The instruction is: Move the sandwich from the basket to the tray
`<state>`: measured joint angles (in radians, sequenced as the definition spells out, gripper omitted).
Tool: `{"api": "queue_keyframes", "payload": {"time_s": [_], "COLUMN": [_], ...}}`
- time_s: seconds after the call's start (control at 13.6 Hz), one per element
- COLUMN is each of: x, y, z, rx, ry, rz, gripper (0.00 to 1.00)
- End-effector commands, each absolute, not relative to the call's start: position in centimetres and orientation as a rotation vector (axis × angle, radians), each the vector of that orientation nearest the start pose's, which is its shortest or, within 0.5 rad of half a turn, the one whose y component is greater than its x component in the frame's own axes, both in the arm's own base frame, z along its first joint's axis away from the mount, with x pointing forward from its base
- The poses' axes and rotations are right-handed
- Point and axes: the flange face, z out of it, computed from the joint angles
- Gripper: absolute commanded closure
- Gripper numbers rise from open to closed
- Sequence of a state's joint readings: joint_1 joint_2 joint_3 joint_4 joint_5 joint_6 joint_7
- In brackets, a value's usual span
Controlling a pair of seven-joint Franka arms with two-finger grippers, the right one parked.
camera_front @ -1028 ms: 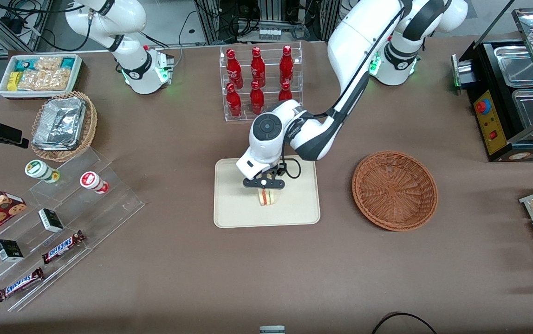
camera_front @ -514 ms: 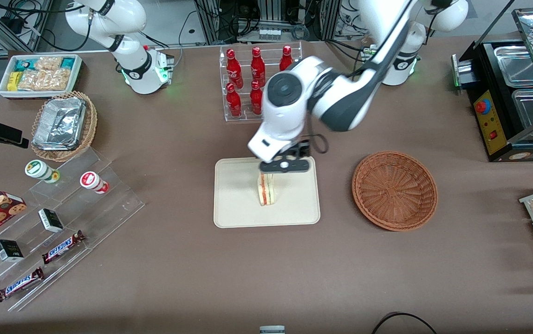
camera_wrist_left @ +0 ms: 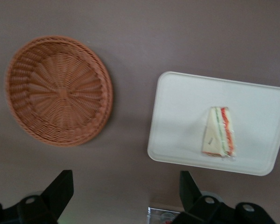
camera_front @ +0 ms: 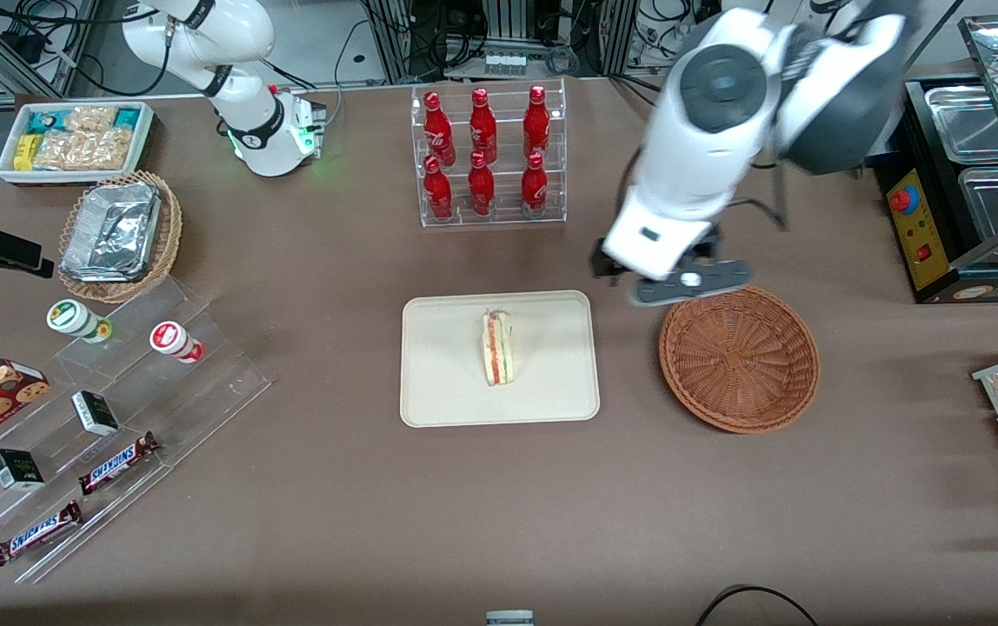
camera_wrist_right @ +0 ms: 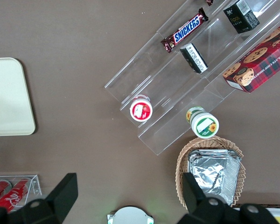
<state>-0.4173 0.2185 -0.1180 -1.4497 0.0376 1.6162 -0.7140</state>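
Observation:
The sandwich (camera_front: 497, 349), a white wedge with red and green layers, lies alone in the middle of the cream tray (camera_front: 438, 382). It also shows on the tray (camera_wrist_left: 186, 112) in the left wrist view (camera_wrist_left: 218, 134). The reddish-brown wicker basket (camera_front: 738, 356) stands beside the tray toward the working arm's end and holds nothing; it shows in the left wrist view too (camera_wrist_left: 58, 91). My left gripper (camera_front: 688, 283) is open and empty, raised high above the table at the basket's rim farther from the front camera. Its black fingers (camera_wrist_left: 60, 189) stand wide apart.
A clear rack of red bottles (camera_front: 486, 156) stands farther from the front camera than the tray. A black food warmer (camera_front: 960, 183) sits at the working arm's end. Acrylic steps with snacks (camera_front: 99, 417), a foil-container basket (camera_front: 121, 235) and a white snack bin (camera_front: 73, 139) lie toward the parked arm's end.
My gripper has let go of the sandwich, risen from the tray and swung toward the basket. The sandwich stays on the tray.

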Motion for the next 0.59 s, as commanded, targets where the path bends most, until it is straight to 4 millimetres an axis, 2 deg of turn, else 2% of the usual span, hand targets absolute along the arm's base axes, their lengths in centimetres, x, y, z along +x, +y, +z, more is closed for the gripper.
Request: {"api": "queue_keyframes", "payload": {"time_s": [0.0, 0.29, 0.51], "x": [54.0, 54.9, 54.7], "y": [-25.7, -17.4, -12.7], "z": [55.9, 57.2, 57.7], "rx": [-3.073, -3.082, -3.085], "ry": [-0.267, -0.163, -0.061], "rz": [0.064, 0.057, 0.058], "gripper": [0.0, 0.0, 0.0]}}
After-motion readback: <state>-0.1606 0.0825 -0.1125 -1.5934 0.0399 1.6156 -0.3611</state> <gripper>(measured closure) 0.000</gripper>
